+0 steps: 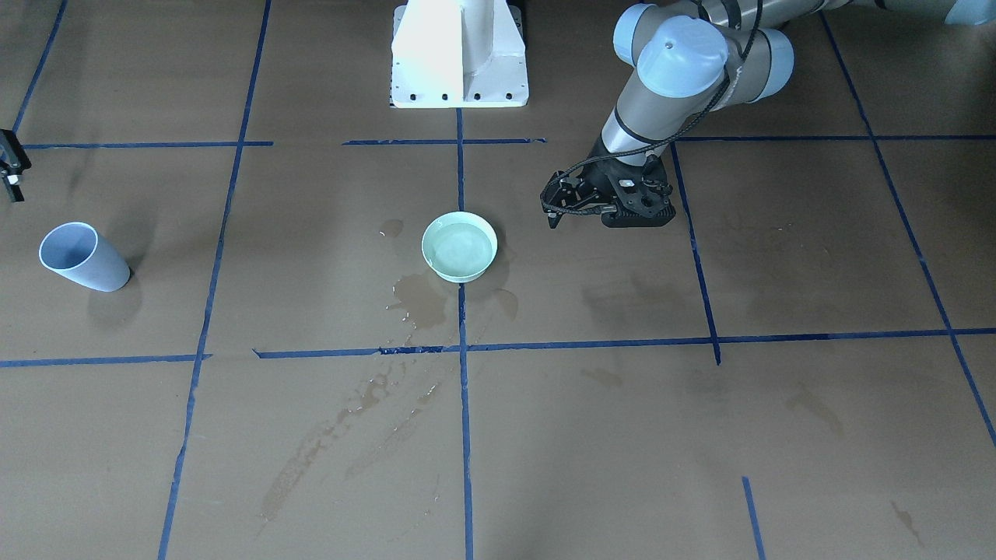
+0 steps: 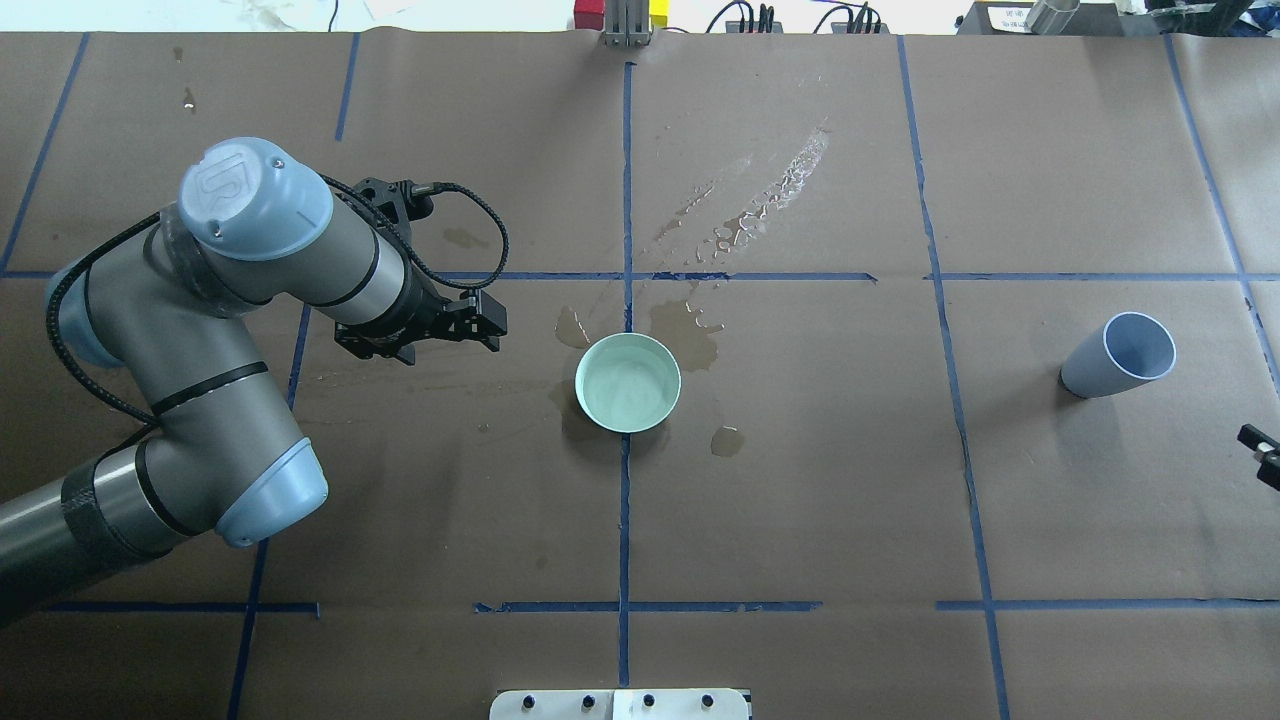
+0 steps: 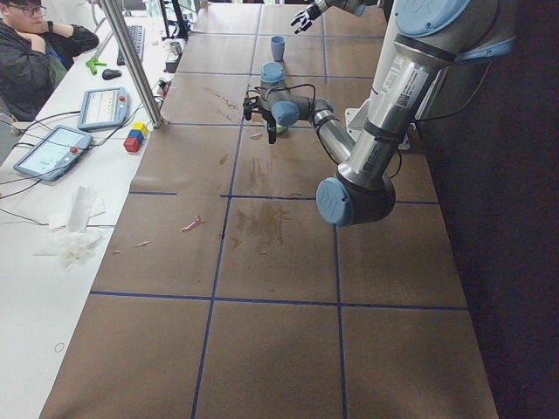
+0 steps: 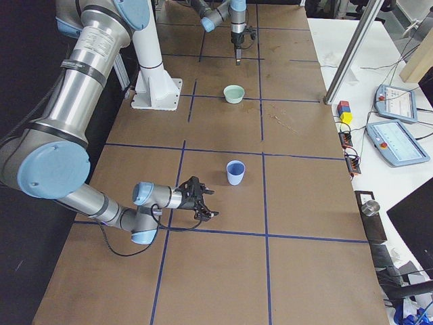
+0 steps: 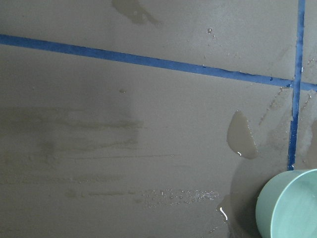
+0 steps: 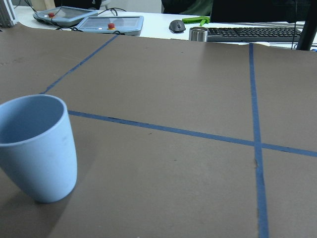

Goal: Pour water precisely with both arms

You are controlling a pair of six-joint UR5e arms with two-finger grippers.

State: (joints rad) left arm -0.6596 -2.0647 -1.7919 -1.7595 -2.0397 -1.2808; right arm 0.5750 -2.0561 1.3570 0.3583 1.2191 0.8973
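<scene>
A pale green bowl (image 2: 581, 385) stands at the table's centre with clear water (image 2: 630, 382) in it; the front-facing view shows the bowl (image 1: 426, 247) and the water (image 1: 461, 250) too. My left gripper (image 2: 498, 322) hovers a short way beside the bowl, fingers apart and holding nothing. The left wrist view catches only the bowl (image 5: 287, 208) at its lower right corner. A light blue cup (image 2: 1115, 355) stands upright and looks empty in the right wrist view (image 6: 34, 148). My right gripper (image 2: 1262, 455) moves above the table near the cup, open and apart from it.
Wet brown stains (image 2: 685, 330) and a streak of droplets (image 2: 770, 200) lie around and beyond the bowl. The white pedestal (image 1: 459, 54) stands behind it. A person (image 3: 35, 52), tablets (image 4: 396, 142) and coloured blocks (image 3: 134, 138) are along a side desk.
</scene>
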